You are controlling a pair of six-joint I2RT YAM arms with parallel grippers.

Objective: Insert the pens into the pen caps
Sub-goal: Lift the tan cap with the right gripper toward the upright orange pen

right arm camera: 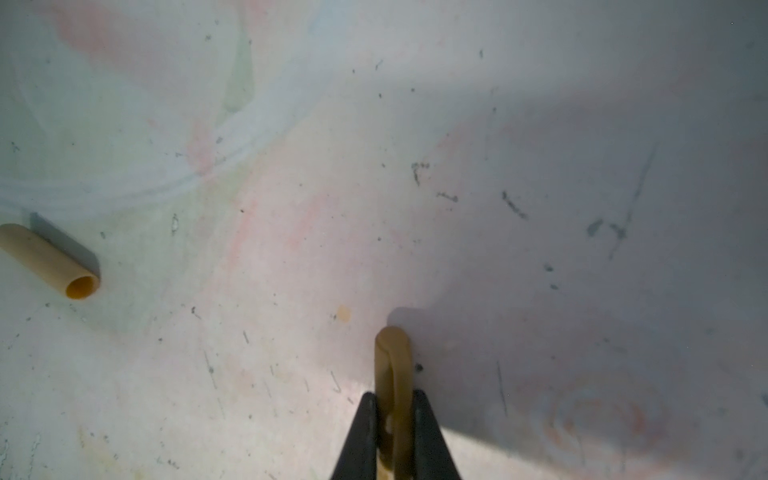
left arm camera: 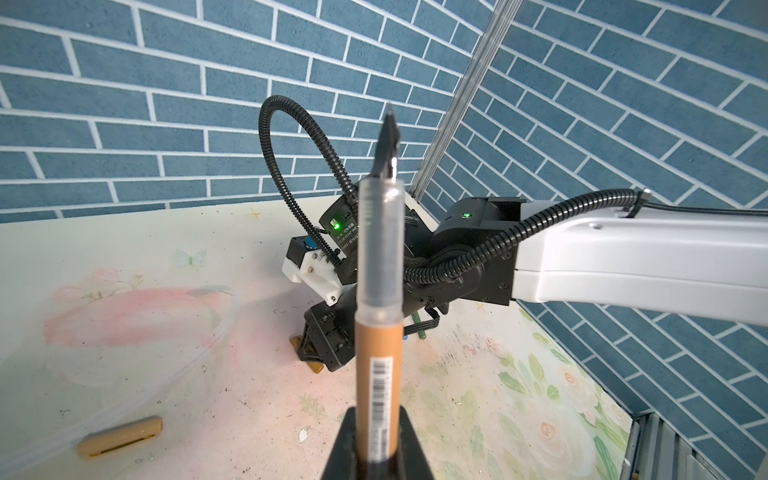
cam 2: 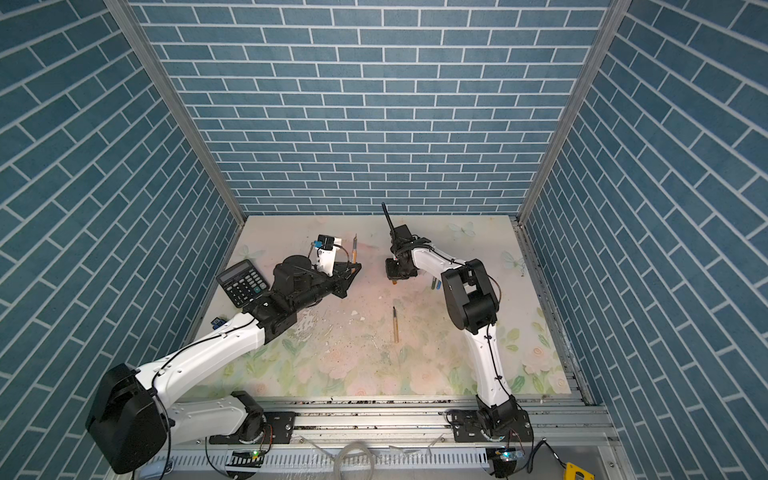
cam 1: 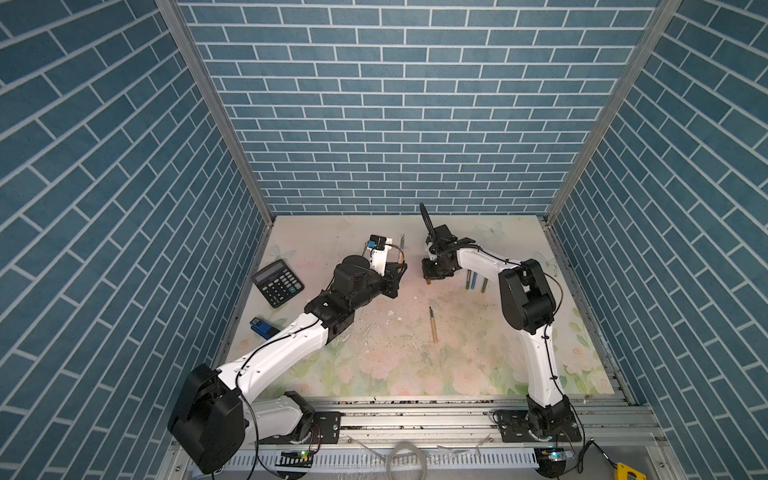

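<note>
One flowered table [cam 1: 457, 365] carries it all, with a calculator [cam 1: 277, 282] near its left edge. The left gripper [left arm camera: 379, 419] is clamped tight on a tan-gold pen [left arm camera: 379, 357], whose dark tip points up and away toward the opposite arm. A second tan pen [cam 1: 433, 326] lies loose mid-table, well apart from both grippers. The right gripper [right arm camera: 394, 403], low over the table, pinches an orange-brown cap [right arm camera: 392, 357] between its fingers. A tan cap [right arm camera: 50, 262] lies on its side, apart from it.
</note>
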